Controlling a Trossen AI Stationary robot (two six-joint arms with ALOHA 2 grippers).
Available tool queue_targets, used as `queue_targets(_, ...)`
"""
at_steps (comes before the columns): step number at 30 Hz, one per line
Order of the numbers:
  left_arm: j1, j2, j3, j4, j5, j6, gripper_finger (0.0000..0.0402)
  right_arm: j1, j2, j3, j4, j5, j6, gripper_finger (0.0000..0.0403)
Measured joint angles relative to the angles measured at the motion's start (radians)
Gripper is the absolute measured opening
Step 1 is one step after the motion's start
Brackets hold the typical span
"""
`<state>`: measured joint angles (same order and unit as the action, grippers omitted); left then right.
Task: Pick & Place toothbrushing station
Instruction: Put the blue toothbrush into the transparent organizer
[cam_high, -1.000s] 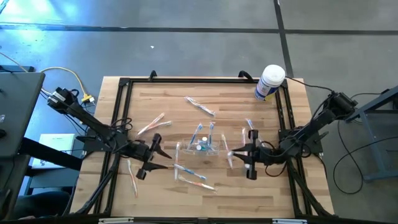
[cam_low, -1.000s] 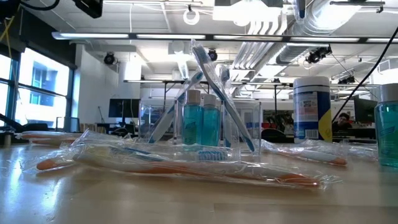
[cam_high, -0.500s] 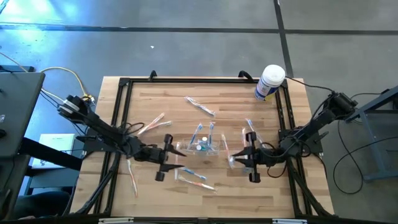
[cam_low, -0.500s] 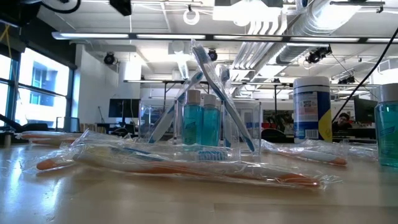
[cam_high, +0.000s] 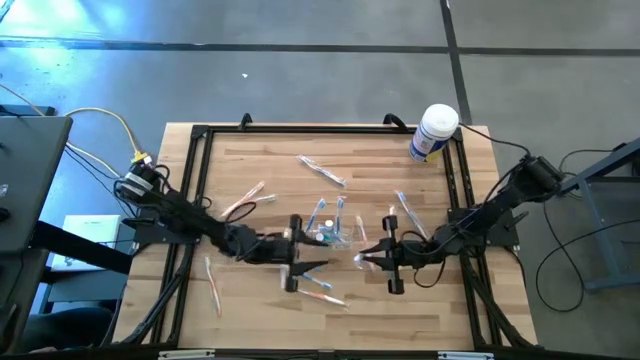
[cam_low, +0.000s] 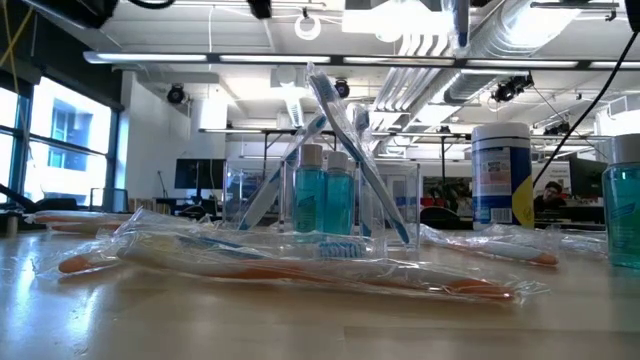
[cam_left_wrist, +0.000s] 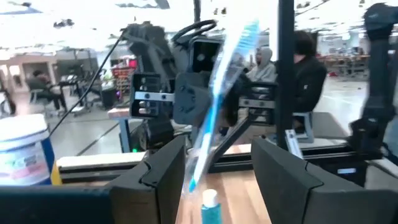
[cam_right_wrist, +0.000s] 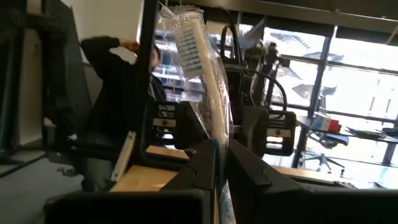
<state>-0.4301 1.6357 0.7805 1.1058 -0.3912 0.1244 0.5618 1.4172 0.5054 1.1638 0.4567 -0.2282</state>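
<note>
The left tool (cam_high: 303, 265), held wide, has been brought beside the toothbrushing station (cam_high: 328, 236); the right tool (cam_high: 367, 257), nearer now, is clamped on a wrapped toothbrush (cam_right_wrist: 202, 74).

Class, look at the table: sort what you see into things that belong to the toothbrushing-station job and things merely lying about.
Belongs to the job:
- clear holder, mid-table, brushes and blue bottles standing in it
- left gripper, open beside it
- right gripper, shut on a wrapped toothbrush

Lying about:
- white canister, far right corner
- loose wrapped toothbrushes
</note>
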Motion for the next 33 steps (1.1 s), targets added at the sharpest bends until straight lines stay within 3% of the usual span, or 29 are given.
queue_targets(7,0.034,0.071,0.065,0.013,0.048,0.013,0.0177,-0.034,0.053,0.027,-0.006,0.015,0.032,0.0013)
queue_targets(29,0.044,0.075,0.098,-0.035,0.052,0.007,0.0176,-0.074,0.128,0.124,-0.173,0.02,0.093,0.0013)
queue_targets(33,0.046,0.075,0.098,-0.046,0.052,0.002,0.016,-0.074,0.128,0.124,-0.175,0.02,0.096,0.0013)
